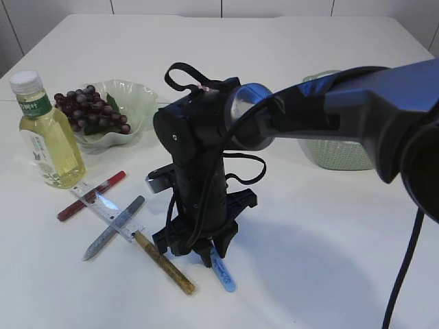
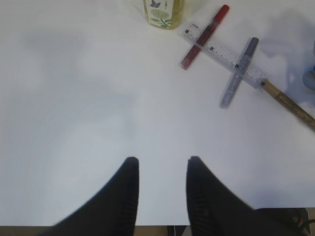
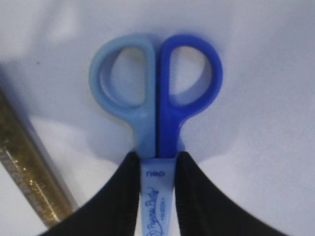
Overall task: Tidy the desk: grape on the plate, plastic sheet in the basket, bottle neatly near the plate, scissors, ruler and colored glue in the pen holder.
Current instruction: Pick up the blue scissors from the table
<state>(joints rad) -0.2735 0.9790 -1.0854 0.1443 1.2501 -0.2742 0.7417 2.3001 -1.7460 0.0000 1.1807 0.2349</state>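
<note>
Scissors point(image 3: 156, 123) were pinched by the right hand point(image 3: 157, 164) on the white tabletop point(image 1: 309, 240).

The sheathed blades were clamped between the right hand's fingers point(image 3: 120, 196), the two blue handle loops lying beyond them on the tabletop. Just beside the scissors a gold glue stick point(image 1: 164, 264) was seen, with the ruler point(image 1: 110, 211), a grey glue stick point(image 1: 113, 228) and a red glue stick point(image 1: 91, 195) beyond it. Further from the scissors, the bottle point(image 1: 48, 133) was stood upright beside the plate point(image 1: 134, 96) holding the grape point(image 1: 89, 110). The basket point(image 1: 336, 154) was partly hidden behind the arm. The left hand point(image 2: 160, 164) was held spread and empty above bare tabletop.
</note>
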